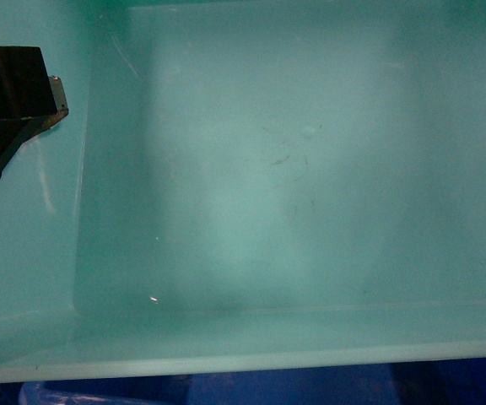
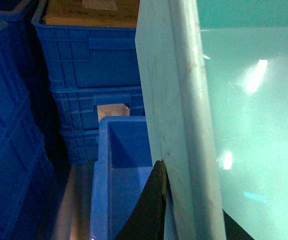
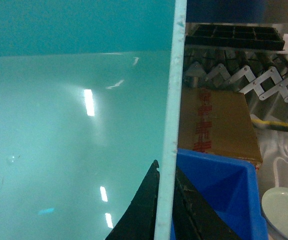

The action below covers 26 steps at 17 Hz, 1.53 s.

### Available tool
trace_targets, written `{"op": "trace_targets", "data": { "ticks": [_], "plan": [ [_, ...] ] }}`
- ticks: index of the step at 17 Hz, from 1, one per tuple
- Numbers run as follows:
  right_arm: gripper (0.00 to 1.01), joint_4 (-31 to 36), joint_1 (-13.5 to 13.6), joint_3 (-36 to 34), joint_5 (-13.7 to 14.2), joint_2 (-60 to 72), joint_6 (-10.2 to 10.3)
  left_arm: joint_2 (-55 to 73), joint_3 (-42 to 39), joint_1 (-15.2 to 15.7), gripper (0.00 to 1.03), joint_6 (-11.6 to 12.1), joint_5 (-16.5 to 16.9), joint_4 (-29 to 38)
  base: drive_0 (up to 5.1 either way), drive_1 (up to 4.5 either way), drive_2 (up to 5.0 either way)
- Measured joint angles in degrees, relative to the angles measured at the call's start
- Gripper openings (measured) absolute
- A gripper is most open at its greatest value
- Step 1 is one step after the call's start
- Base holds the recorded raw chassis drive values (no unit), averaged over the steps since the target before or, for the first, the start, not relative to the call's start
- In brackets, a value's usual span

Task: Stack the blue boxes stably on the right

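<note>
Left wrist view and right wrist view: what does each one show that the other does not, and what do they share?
Only the left wrist view shows the stacked ribbed blue crates behind.

Only the right wrist view shows a black tray and a pale round dish.

Both show the turquoise tub, each tool clamped on its rim, left tool and right tool, and an open royal-blue bin beside it.
</note>
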Motion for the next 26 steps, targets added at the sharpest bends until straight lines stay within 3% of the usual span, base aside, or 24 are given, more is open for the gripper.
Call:
{"op": "trace_targets", "data": {
  "ticks": [14,16,17,18,19,26],
  "plan": [
    [0.07,-0.07,0.0,0.13,0.02,0.98,-0.28,1.01,0.48,0.0,0.06,-0.04,0.26,-1.07,0.0,0.0,0.0],
    [0.07,-0.15,-0.02,1.31,0.35,5.27,-0.48,4.31,2.01,1.09,0.06,-0.24,2.05,-1.9,0.0,0.0,0.0],
    [0.07,0.04,-0.13,4.2,0.37,9.88,-0.37,8.74,4.68,3.19,0.06,-0.39,4.92,-2.01,0.0,0.0,0.0],
    [0.07,0.04,-0.22,9.03,0.92,16.9,0.0,16.41,11.52,6.32,0.06,1.79,9.92,-3.74,0.0,0.0,0.0],
    [0.07,-1.09,-0.92,10.27,1.31,20.5,1.42,20.76,14.4,6.69,0.06,2.99,11.78,-5.33,0.0,0.0,0.0],
    [0.07,-0.39,-1.57,13.64,2.62,33.57,3.39,36.65,23.61,8.13,0.06,5.95,15.89,-7.72,0.0,0.0,0.0]
  ]
}}
